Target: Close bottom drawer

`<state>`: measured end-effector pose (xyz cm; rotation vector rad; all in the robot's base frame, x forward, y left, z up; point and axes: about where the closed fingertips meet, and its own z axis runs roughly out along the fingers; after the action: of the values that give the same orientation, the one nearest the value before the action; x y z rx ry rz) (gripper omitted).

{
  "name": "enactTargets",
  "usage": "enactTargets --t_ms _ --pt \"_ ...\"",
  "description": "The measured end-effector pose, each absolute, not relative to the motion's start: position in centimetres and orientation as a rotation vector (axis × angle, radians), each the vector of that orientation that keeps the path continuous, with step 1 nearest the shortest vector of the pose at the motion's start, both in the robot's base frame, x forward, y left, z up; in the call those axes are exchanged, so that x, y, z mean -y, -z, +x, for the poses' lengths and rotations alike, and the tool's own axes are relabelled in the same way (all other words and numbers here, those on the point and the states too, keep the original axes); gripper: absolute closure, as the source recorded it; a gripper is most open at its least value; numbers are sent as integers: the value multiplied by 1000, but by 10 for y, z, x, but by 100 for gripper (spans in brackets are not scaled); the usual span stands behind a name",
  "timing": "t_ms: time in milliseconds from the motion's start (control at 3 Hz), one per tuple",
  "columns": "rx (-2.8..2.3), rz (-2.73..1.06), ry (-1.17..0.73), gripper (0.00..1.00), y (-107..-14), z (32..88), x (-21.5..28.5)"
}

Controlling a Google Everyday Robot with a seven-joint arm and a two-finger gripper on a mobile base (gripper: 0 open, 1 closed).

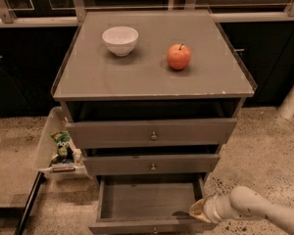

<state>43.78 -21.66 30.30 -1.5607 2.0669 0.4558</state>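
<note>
The bottom drawer [137, 199] of the grey three-drawer cabinet is pulled out, and its inside is bare. Its front edge [152, 226] runs along the picture's lower border, with the knob just showing there. My gripper [198, 210] comes in from the lower right on a white arm [264, 210] and sits at the drawer's front right corner, against the top of the front panel. The two upper drawers [152, 133] stand slightly out from the cabinet.
A white bowl [120, 39] and a red apple [179, 56] stand on the cabinet top. A clear bin [59, 148] with snack packets sits on the floor left of the cabinet. A white post [291, 99] stands at the right. The floor is speckled stone.
</note>
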Motion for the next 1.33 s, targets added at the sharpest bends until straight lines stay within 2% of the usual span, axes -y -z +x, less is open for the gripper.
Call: enactTargets --t_ms 1333 --pt "-2147 -1588 -553 100 -206 409 204"
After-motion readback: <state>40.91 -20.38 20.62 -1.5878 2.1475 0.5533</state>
